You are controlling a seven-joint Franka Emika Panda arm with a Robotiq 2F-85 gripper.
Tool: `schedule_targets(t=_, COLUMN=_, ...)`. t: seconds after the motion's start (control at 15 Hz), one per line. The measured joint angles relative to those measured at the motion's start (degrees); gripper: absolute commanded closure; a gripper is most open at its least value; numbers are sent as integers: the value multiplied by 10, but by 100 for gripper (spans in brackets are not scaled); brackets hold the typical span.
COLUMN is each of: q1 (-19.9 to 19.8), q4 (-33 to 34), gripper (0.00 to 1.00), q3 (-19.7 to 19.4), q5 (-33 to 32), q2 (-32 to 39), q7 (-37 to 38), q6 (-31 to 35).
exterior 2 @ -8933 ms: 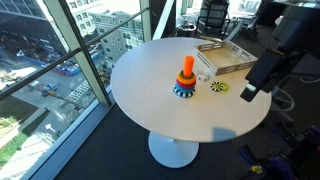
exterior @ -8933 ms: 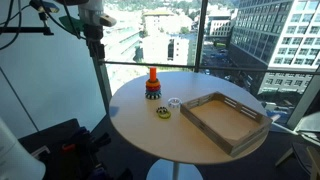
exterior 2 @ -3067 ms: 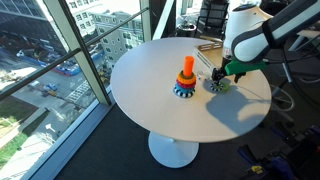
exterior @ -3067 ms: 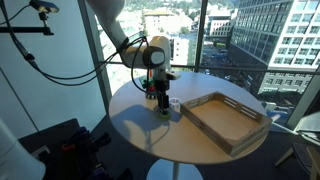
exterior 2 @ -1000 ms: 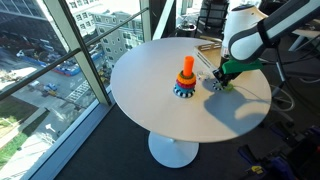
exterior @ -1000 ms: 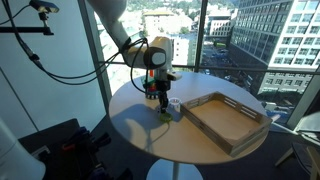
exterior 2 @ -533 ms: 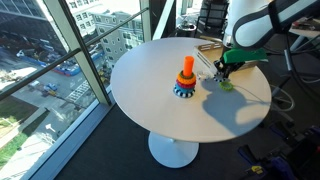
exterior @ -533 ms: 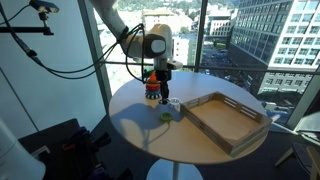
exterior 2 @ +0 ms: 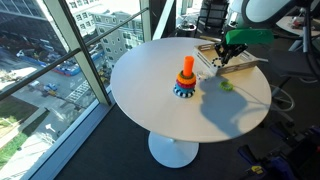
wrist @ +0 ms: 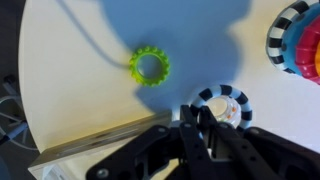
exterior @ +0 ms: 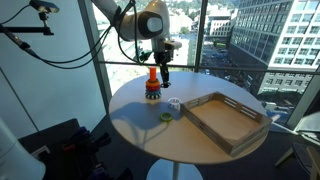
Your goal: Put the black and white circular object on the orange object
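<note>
A round white desk (exterior: 130, 128) on a single central foot carries four things. Near its window edge stands a short orange peg (exterior: 153, 74) on a base of stacked coloured rings (exterior: 153, 94), also visible in an exterior view from above (exterior 2: 186, 70). A flat yellow-green ring (exterior: 166, 117) with a toothed edge lies on the bare top, apart from the peg and between it and the wooden tray (exterior: 225, 120). A small clear cup (exterior: 174, 103) sits just beside the tray's near corner. The tray is shallow and rectangular, reaching the desk's rim. In the wrist view the yellow-green ring (wrist: 149, 66) lies on the white surface (wrist: 70, 90).
</note>
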Motion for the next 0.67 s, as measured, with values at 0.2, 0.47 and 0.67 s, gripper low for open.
schedule_targets(t=0.2, q1=0, q4=0, gripper=95, q3=7, q5=2, q2=-25, q7=0, q6=-4)
schedule_targets(t=0.47, q1=-1, q4=2, gripper=95, q3=22, q5=8, q2=-53, q7=0, q6=-5)
schedule_targets(t=0.67, q1=-1, q4=10, gripper=95, q3=36, q5=22, q2=-66, q7=0, q6=-5)
